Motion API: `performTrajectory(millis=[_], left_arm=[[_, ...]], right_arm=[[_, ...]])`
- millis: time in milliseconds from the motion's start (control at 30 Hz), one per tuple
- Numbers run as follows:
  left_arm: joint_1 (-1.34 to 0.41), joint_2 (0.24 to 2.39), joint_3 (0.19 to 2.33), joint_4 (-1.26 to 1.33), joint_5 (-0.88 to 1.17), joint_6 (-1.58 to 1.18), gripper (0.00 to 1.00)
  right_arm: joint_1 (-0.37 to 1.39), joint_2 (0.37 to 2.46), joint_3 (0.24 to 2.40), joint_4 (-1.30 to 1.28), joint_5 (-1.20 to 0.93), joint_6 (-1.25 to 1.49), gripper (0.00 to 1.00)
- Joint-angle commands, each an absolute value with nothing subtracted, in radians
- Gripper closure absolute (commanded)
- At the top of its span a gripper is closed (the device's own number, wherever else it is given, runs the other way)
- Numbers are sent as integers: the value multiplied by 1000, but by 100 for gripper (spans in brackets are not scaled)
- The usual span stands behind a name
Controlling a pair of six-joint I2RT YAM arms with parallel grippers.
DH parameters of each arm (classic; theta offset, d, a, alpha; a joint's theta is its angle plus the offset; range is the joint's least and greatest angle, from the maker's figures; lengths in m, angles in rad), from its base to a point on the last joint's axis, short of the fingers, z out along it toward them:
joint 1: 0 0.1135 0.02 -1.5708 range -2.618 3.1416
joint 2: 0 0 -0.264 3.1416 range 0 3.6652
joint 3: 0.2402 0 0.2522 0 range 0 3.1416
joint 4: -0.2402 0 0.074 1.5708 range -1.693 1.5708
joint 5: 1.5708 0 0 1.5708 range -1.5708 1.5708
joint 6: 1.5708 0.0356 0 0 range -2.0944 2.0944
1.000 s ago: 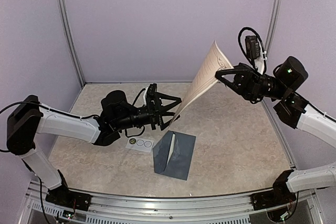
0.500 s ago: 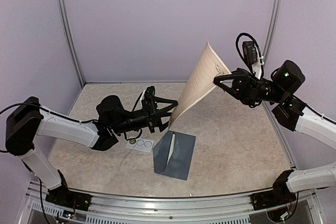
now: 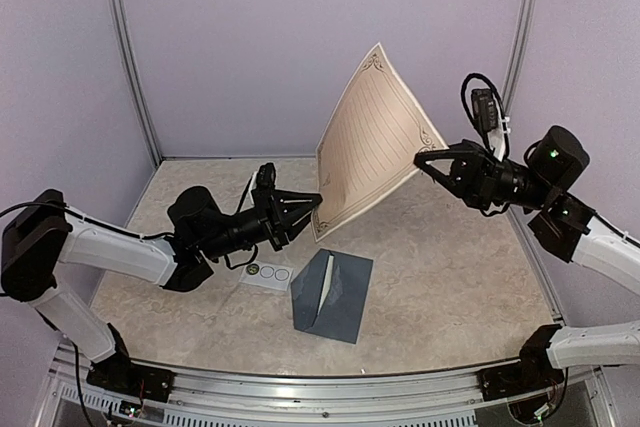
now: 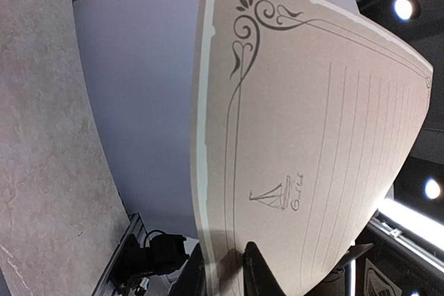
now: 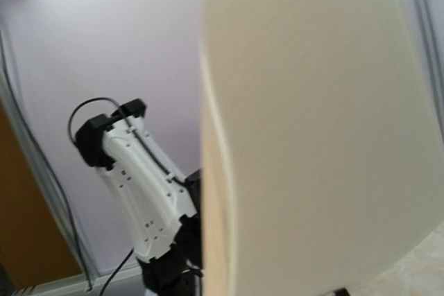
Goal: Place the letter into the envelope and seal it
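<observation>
Lilac walls, arms reaching inward, right tool [image 3: 421, 158] pinching letter [image 3: 365, 142] aloft, left tool [image 3: 314, 202] closing on its corner.

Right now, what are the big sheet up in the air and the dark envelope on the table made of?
The letter looks like thin cream paper, matte: it bows and carries printed lines and scrolls. The envelope seems blue-grey paper too, matte, with crisp folds.

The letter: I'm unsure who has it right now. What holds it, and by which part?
Only the right arm holds the letter. The right gripper pinches its right edge in its fingers, and the left gripper is closing on its lower left edge.
</observation>
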State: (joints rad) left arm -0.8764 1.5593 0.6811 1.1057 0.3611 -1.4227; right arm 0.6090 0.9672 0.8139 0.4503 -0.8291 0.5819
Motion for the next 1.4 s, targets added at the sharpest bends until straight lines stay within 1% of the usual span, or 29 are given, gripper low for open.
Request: performTrajectory(millis=[0,167,300,467,567,633,700,867,967,1100,1200,1367], left_arm=[[-873,1527,670,1132,344,-1394,88],[-870,1506,643,1118,323,-1364,100],[-870,1486,615,1100,291,-1338,100],[-874,1478,612,1109,291,-1317,100],[-877,1485,624,1132,308,-1304,93],[-880,1495,641,1132,321,-1293,86],[-884,1502,656,1132,330,-1289,82],[-888,1518,671,1126,332,-1279,81],[-889,1525,680,1086,327,-1266,76],[-890,1537,695,1057,324,-1257,77],[-886,1541,694,1047,318,-1241,77],[-871,1527,689,999,299,-1198,73]], right_arm=[[624,931,789,390,-734,559,100],[623,890,775,330,-613,544,100],[624,847,747,299,-503,562,100],[623,844,722,278,-471,582,100],[623,863,715,291,-503,590,100],[623,879,714,305,-530,595,100],[624,891,714,324,-560,599,100],[623,905,716,346,-600,602,100],[624,901,706,385,-637,613,100],[623,898,708,397,-674,612,100],[623,894,717,366,-685,589,100],[623,882,761,221,-667,507,100]])
